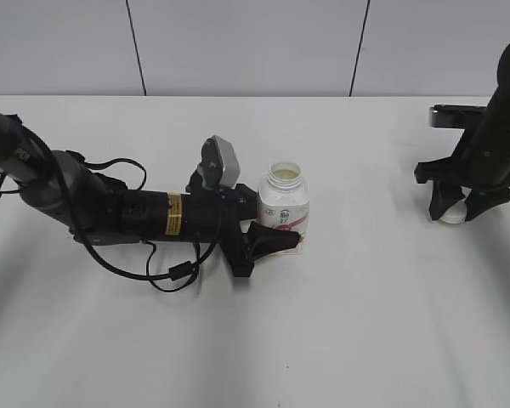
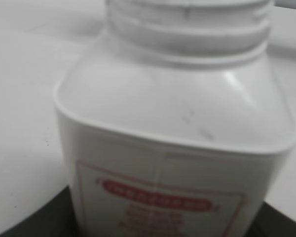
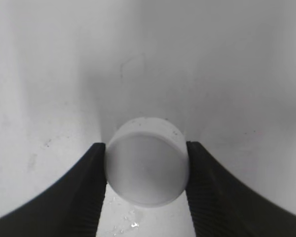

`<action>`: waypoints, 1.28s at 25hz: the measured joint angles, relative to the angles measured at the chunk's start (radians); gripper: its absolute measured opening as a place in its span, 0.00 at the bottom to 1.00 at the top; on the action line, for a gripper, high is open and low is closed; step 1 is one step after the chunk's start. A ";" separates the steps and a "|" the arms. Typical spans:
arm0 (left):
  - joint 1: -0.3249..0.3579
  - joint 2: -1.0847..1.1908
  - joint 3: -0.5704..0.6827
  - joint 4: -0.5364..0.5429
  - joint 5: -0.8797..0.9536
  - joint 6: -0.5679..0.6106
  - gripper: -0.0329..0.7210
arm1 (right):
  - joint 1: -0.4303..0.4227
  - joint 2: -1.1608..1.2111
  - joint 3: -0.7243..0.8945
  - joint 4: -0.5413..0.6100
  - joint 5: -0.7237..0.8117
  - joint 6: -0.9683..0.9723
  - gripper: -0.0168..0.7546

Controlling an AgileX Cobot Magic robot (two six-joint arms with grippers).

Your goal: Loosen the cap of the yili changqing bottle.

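Observation:
The yili changqing bottle [image 1: 284, 204] stands upright near the table's middle, white with a pink-red label. Its wide mouth is uncovered and pale liquid shows inside. My left gripper [image 1: 280, 231] reaches in from the left, shut on the bottle's lower body. In the left wrist view the bottle [image 2: 172, 128] fills the frame, with the bare threaded neck at the top. Far to the right, my right gripper [image 1: 453, 212] points down at the table, shut on the white cap [image 1: 452, 218]. The right wrist view shows the cap [image 3: 147, 168] pinched on both sides between the black fingers [image 3: 89, 192].
The white table [image 1: 365, 323] spreads all around, with a grey panelled wall behind it. A few small wet drops [image 3: 130, 224] lie on the table just below the cap. The left arm's cables [image 1: 166, 272] loop onto the table beside the bottle.

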 joint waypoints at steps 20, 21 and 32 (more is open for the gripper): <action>0.000 0.000 0.000 0.000 0.000 0.000 0.58 | 0.000 0.000 -0.133 0.005 0.187 0.025 0.74; 0.000 0.000 0.000 -0.001 0.000 0.000 0.58 | 0.000 0.000 -0.145 0.007 0.200 0.025 0.74; 0.000 0.000 0.000 -0.008 0.000 0.000 0.69 | 0.000 0.000 -0.166 0.012 0.256 0.026 0.74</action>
